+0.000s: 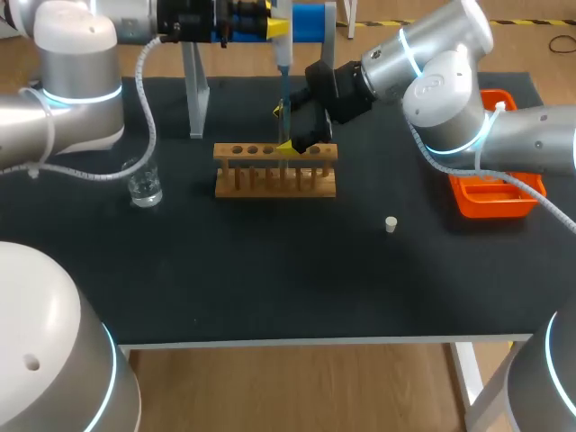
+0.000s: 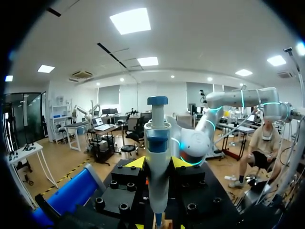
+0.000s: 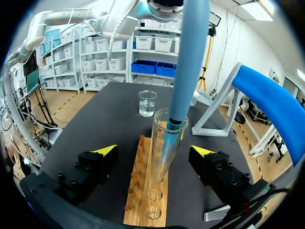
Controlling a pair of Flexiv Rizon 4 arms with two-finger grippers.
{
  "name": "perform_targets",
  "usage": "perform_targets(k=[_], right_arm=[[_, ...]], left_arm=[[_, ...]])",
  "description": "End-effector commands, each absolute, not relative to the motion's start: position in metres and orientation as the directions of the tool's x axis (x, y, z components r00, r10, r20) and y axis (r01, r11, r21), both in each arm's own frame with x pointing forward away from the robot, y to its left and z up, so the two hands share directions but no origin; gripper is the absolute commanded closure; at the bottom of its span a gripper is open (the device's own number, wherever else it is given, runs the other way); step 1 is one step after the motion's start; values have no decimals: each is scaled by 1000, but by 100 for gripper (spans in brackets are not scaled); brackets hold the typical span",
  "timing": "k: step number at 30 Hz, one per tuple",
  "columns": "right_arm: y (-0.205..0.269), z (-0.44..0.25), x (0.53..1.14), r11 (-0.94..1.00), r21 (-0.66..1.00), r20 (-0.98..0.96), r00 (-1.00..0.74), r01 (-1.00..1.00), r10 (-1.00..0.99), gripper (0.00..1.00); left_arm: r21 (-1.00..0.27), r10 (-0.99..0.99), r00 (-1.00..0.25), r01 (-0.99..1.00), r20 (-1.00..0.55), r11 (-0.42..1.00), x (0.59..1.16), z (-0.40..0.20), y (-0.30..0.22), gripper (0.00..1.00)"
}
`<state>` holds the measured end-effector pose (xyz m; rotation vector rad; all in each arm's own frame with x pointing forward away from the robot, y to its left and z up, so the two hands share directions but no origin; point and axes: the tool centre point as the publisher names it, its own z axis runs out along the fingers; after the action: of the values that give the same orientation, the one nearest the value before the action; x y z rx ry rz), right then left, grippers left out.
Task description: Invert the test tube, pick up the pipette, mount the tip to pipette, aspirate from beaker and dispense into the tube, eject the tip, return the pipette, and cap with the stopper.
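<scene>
Tube (image 3: 159, 160) stands in the rack (image 1: 274, 171), upper middle of the head view, with the tip (image 3: 171, 136) of the pipette (image 2: 157, 157) inside its mouth. Left end effector (image 2: 158, 163) is clenched on the pipette. Right end effector (image 3: 154, 151) is released, its fingers well apart either side of the rack. Dispensing seems to be the step in hand, so keep the pipette vertical, centred and off the glass.

The right gripper's (image 3: 155, 150) fingers stand wide apart, touching nothing. Between them lies the wooden rack (image 3: 143, 202), with the test tube (image 3: 163, 157) upright in it. The blue pipette (image 3: 189, 62) hangs above, its tip (image 3: 169, 140) inside the tube's mouth. The beaker (image 3: 147, 102) stands ahead, past the rack.
</scene>
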<state>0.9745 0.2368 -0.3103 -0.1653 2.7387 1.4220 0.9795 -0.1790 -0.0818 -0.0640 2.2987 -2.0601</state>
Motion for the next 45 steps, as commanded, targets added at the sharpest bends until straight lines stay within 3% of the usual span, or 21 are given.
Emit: perform_targets(k=[1, 28, 45], right_arm=[[236, -309, 974, 574, 810, -93, -993, -118, -72, 0], [236, -309, 974, 574, 810, -93, -993, -118, -72, 0], [199, -289, 955, 549, 826, -129, -991, -125, -33, 0]], left_arm=[[-994, -64, -998, 8, -15, 110, 980, -81, -178, 100], [-993, -62, -998, 0, -8, 117, 980, -81, -178, 100], [-993, -62, -998, 0, -8, 117, 980, -81, -178, 100]])
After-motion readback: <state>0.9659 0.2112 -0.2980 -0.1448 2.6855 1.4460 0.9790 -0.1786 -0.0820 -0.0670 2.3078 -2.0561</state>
